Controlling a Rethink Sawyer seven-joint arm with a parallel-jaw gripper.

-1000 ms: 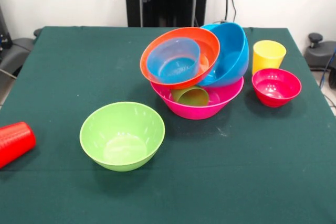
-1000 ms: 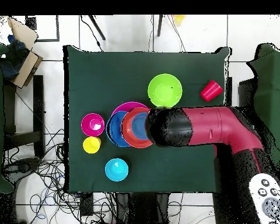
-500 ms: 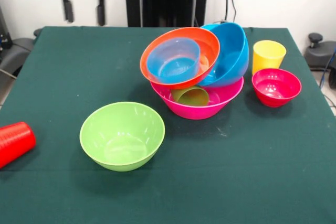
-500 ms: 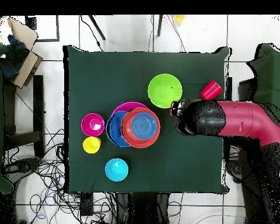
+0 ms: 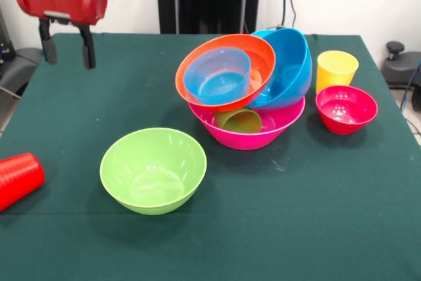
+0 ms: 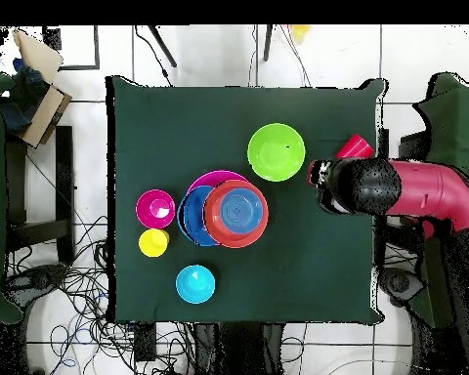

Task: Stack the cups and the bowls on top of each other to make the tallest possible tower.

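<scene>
Cyan bowl (image 6: 195, 283) showed only overhead; green cup (image 5: 239, 120) only in front. Seven bowls, three cups counted. Gripper (image 5: 66, 49) hung spread, empty.

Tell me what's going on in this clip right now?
The end effector hangs open and empty above the table's edge, near the red cup lying on its side. The tower leans: orange and blue bowls tilted in the pink bowl. The lime bowl, yellow cup and small red bowl stand loose.

Robotics lab, green-clothed table (image 5: 79, 97), tiled floor (image 6: 180, 54), loose cables (image 6: 77, 283)
</scene>
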